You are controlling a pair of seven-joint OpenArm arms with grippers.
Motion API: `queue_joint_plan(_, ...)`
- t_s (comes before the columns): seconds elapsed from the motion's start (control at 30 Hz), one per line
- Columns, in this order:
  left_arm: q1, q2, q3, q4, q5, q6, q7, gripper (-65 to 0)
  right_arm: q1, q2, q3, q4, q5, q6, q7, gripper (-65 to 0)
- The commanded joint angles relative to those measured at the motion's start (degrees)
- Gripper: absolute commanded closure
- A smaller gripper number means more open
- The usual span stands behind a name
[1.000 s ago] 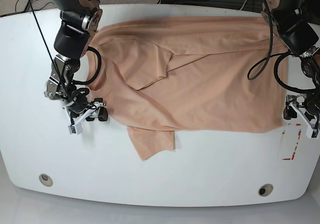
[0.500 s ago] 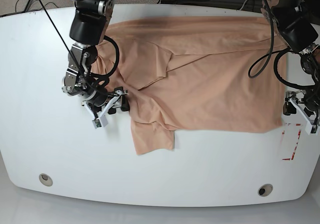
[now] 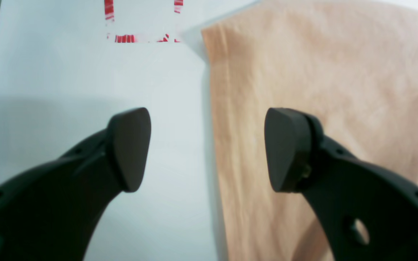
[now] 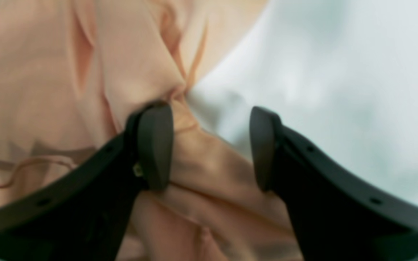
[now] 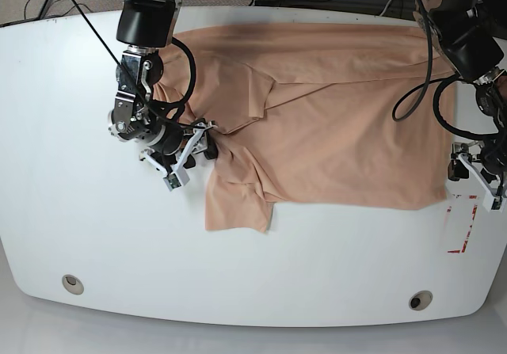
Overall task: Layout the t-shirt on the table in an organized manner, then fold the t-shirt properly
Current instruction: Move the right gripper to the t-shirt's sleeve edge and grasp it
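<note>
On my base view the t-shirt [image 5: 333, 140] lies across the upper and middle part of the white table [image 5: 317, 275], with bare tabletop along the front edge and down the left side. Its far edge runs near the table's back edge; one side edge falls almost straight beside my left gripper [image 5: 459, 169]. The cloth is peach, fairly smooth in the middle, folded over toward the back, and bunched near my right gripper [image 5: 201, 146], with a flap sticking out toward the front. My left gripper stands open, holding nothing. My right one has its fingers apart, cloth between and under them, not clenched. A red tape outline [image 5: 462, 223] and two grommets [image 5: 421, 300] mark the tabletop; both arms block parts of the shirt's sides.
</note>
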Motion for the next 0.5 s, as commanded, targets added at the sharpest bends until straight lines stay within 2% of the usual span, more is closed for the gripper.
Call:
queue_joint_plan(0.0, -1.2, -1.0, -0.1, 0.9, -0.6, -0.1, -1.3, -46.0, 1.7, 1.3, -0.1, 1.3, 0.7, 0.3, 1.3, -30.1)
queue_joint_plan(0.03, -1.2, -1.0, -0.1, 0.9, -0.6, -0.1, -1.3, -46.0, 1.7, 1.6, -0.2, 1.3, 0.7, 0.3, 1.3, -28.5)
queue_joint_plan(0.1, -1.2, -1.0, -0.1, 0.9, -0.6, -0.1, -1.3, -46.0, 1.7, 1.8, -0.3, 1.2, 0.7, 0.3, 1.4, -20.1)
queue_joint_plan(0.2, -1.2, -1.0, -0.1, 0.9, -0.6, -0.1, -1.3, -46.0, 1.8, 2.0, -0.3, 1.2, 0.7, 0.3, 1.4, -2.2)
queue_joint_plan(0.23, -1.2, -1.0, -0.1, 0.9, -0.6, -0.1, -1.3, -46.0, 1.8, 2.1, -0.3, 1.2, 0.7, 0.3, 1.4, 0.0)
queue_joint_plan(0.37, -1.2, -1.0, 0.0, 0.8, -0.6, -0.1, -1.3, -46.0, 2.0, 2.7, -0.3, 1.2, 0.7, 0.3, 1.4, -1.9)
queue_joint_plan(0.47, -1.3, -0.9, 0.0, 0.8, -0.6, -0.1, -1.3, -45.8, 2.0, 3.4, -0.3, 1.5, 0.7, 0.3, 1.4, 0.0)
